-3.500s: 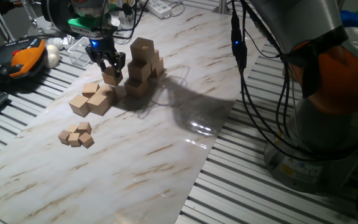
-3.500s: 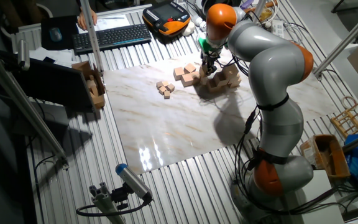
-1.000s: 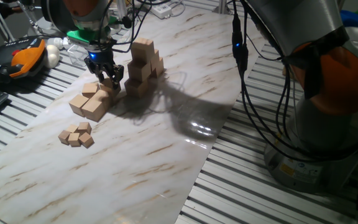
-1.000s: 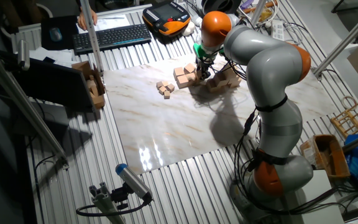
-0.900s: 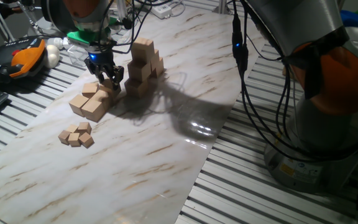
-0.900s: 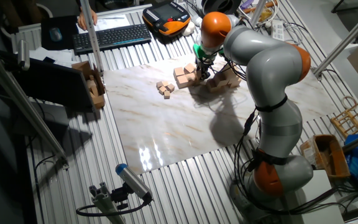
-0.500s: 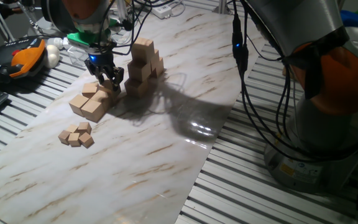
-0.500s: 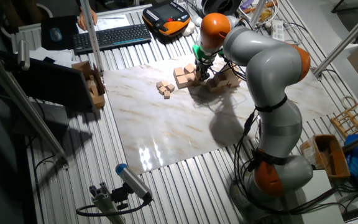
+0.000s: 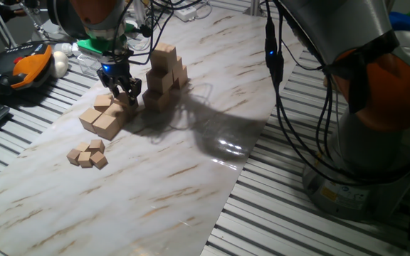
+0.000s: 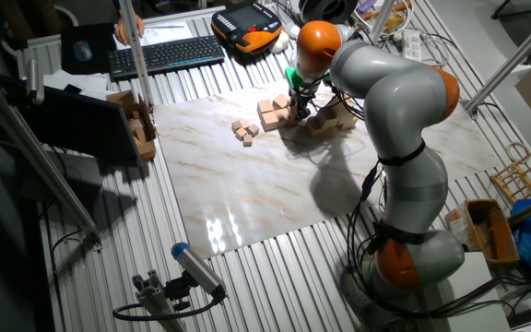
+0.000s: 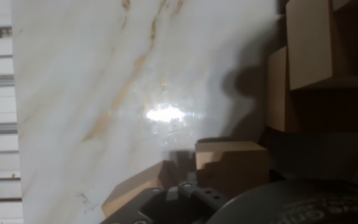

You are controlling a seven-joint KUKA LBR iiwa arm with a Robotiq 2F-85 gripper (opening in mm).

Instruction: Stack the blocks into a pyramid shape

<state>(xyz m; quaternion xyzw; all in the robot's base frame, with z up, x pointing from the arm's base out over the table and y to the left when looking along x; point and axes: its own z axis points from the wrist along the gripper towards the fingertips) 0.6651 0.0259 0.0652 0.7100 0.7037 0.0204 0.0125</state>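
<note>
**Gripper lowered among loose wooden cubes beside a partial stack**

The black two-finger gripper (image 9: 123, 91) of the grey-and-orange arm (image 10: 385, 101) hangs low over the white, tan-veined marble-patterned desk (image 9: 191, 135), which is glossy enough to reflect a lamp. Its jaws reach down at a loose cluster of plain pale-tan unpainted wooden blocks (image 9: 105, 117), square-edged and matt; whether they grip one or stand released cannot be told. Just beside the gripper stands the stepped stack of like blocks (image 9: 164, 75), with a single cube on top. Near the cluster, apart from it, lies a group of much smaller wooden cubes (image 9: 87, 153). In the hand view a tan block (image 11: 232, 165) lies close before the dark jaws, and the stack (image 11: 309, 56) fills the right edge.
</note>
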